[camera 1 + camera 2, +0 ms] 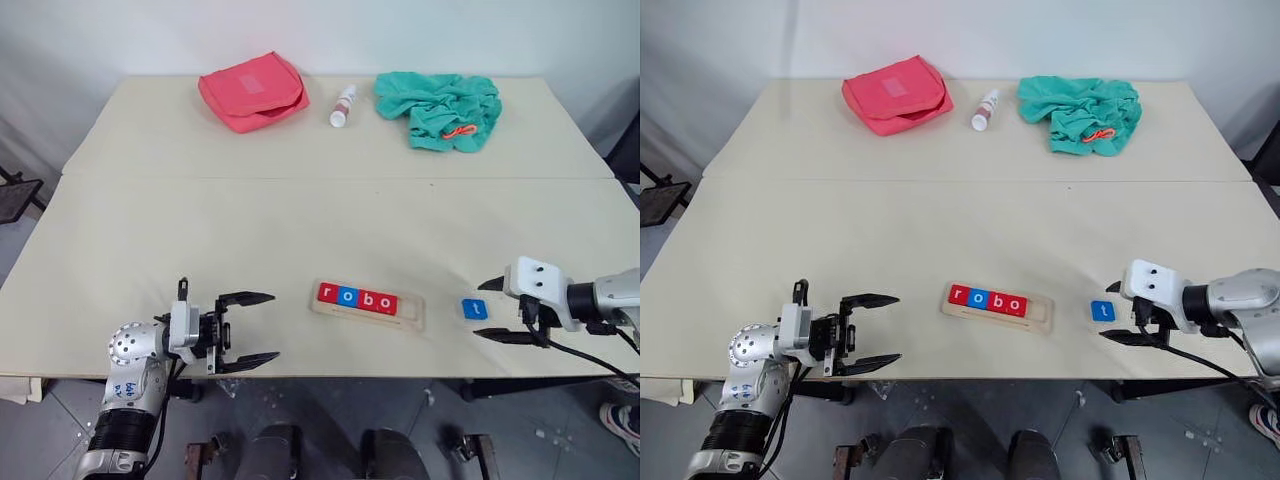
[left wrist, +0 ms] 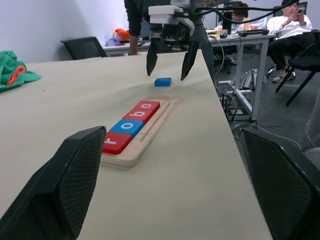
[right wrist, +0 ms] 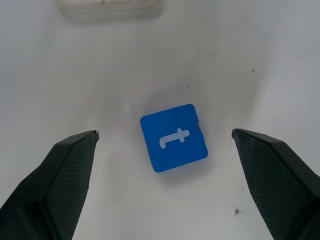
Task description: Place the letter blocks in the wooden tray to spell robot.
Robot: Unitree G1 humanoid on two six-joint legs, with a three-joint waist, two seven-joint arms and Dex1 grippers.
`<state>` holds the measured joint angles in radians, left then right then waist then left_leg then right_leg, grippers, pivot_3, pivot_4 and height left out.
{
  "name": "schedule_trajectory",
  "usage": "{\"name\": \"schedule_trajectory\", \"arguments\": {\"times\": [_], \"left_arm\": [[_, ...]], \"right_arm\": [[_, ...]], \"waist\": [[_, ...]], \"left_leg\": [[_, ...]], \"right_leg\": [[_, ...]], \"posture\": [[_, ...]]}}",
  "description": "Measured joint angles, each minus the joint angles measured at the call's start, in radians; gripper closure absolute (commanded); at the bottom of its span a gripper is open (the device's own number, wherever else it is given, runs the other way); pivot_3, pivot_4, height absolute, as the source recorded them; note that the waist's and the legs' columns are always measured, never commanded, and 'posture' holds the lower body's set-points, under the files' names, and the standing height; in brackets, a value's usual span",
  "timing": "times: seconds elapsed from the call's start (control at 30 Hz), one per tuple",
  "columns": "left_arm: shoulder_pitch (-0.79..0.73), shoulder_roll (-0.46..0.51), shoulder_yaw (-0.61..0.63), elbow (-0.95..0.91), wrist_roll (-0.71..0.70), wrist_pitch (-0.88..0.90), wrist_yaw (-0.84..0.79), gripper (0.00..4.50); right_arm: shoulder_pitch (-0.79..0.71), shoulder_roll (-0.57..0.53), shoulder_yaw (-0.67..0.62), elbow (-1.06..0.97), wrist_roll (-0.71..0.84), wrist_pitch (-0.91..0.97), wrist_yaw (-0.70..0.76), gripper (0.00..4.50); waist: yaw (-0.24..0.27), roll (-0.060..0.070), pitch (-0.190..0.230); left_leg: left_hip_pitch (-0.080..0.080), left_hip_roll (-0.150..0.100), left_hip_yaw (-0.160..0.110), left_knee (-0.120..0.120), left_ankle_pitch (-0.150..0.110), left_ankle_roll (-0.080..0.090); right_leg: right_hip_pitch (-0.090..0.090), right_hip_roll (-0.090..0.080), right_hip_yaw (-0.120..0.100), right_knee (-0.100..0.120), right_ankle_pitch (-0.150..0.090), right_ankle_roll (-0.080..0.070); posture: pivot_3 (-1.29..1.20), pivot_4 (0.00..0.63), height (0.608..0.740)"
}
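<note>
The wooden tray (image 1: pixel 412 318) lies near the table's front edge. In its slot sit four letter blocks in a row: a red r (image 1: pixel 327 293), a blue o (image 1: pixel 347 297), a red b (image 1: pixel 367 300) and a red o (image 1: pixel 386 304). The slot's right end shows bare wood. A blue t block (image 1: pixel 474 309) lies flat on the table just right of the tray. My right gripper (image 1: pixel 487 310) hangs over it, open, a finger on either side, as the right wrist view shows around the t block (image 3: pixel 173 137). My left gripper (image 1: pixel 271 326) stands open left of the tray, holding nothing.
At the back of the table lie a pink pouch (image 1: pixel 253 90), a small white bottle (image 1: pixel 343 105) and a crumpled teal cloth (image 1: pixel 440 108). A seam (image 1: pixel 300 179) crosses the table. People sit at desks (image 2: pixel 250 35) beyond the table's right side.
</note>
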<state>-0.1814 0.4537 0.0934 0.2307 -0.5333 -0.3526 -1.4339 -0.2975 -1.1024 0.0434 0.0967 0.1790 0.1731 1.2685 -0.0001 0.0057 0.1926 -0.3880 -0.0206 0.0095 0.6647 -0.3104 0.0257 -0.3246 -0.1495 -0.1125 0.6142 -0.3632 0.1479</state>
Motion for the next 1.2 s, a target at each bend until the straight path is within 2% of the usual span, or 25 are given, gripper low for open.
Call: {"name": "schedule_trajectory", "arguments": {"times": [0.13, 0.47, 0.57, 0.8, 0.93, 1.2], "left_arm": [[0.006, 0.0, 0.005, -0.021, 0.0, 0.001, 0.005, 0.0], [0.011, 0.01, 0.008, -0.021, 0.0, 0.004, 0.004, 0.0], [0.005, 0.017, 0.008, -0.02, 0.0, 0.004, 0.001, 0.0], [-0.012, 0.019, 0.008, -0.015, 0.0, 0.004, 0.0, 0.0], [-0.026, 0.019, 0.008, 0.001, 0.0, 0.003, -0.007, 0.0], [-0.069, 0.019, 0.009, 0.063, 0.0, -0.001, -0.039, 0.0]], "right_arm": [[-0.048, 0.024, 0.033, 0.045, -0.034, -0.015, 0.005, 0.04], [-0.051, 0.037, 0.038, 0.049, -0.045, -0.012, 0.029, 0.04], [-0.049, 0.037, 0.038, 0.051, -0.059, -0.028, 0.029, 0.61], [-0.069, 0.046, 0.041, 0.082, -0.081, -0.062, 0.027, 2.95], [-0.102, 0.053, 0.043, 0.09, -0.097, -0.006, 0.005, 3.04], [-0.16, 0.063, 0.027, -0.145, 0.001, 0.407, -0.043, 3.04]], "waist": [[0.004, 0.0, 0.0], [0.005, 0.0, 0.0], [0.006, 0.0, 0.0], [0.004, 0.0, 0.0], [0.005, 0.0, 0.0], [0.004, 0.0, 0.0]], "left_leg": [[0.0, 0.0, -0.001, 0.0, 0.0, 0.0], [0.0, 0.0, -0.001, 0.0, 0.0, 0.0], [0.0, 0.0, -0.001, 0.0, 0.0, 0.0], [0.0, 0.0, -0.001, 0.001, 0.0, 0.0], [0.0, 0.0, -0.001, 0.001, 0.0, 0.0], [-0.001, 0.0, -0.002, 0.001, 0.0, 0.0]], "right_leg": [[0.0, 0.0, 0.0, 0.0, 0.0, 0.0], [0.0, 0.0, -0.001, 0.0, 0.0, 0.0], [0.0, 0.0, -0.001, 0.0, 0.0, 0.0], [0.001, 0.0, -0.001, 0.0, 0.0, 0.0], [0.001, 0.0, -0.001, 0.0, 0.0, 0.0], [0.0, 0.0, -0.001, 0.0, 0.0, 0.0]], "posture": [[0.0, 0.15, 0.74], [0.0, 0.15, 0.74], [0.0, 0.15, 0.74], [0.0, 0.15, 0.74], [0.0, 0.15, 0.74], [0.0, 0.15, 0.74]]}}
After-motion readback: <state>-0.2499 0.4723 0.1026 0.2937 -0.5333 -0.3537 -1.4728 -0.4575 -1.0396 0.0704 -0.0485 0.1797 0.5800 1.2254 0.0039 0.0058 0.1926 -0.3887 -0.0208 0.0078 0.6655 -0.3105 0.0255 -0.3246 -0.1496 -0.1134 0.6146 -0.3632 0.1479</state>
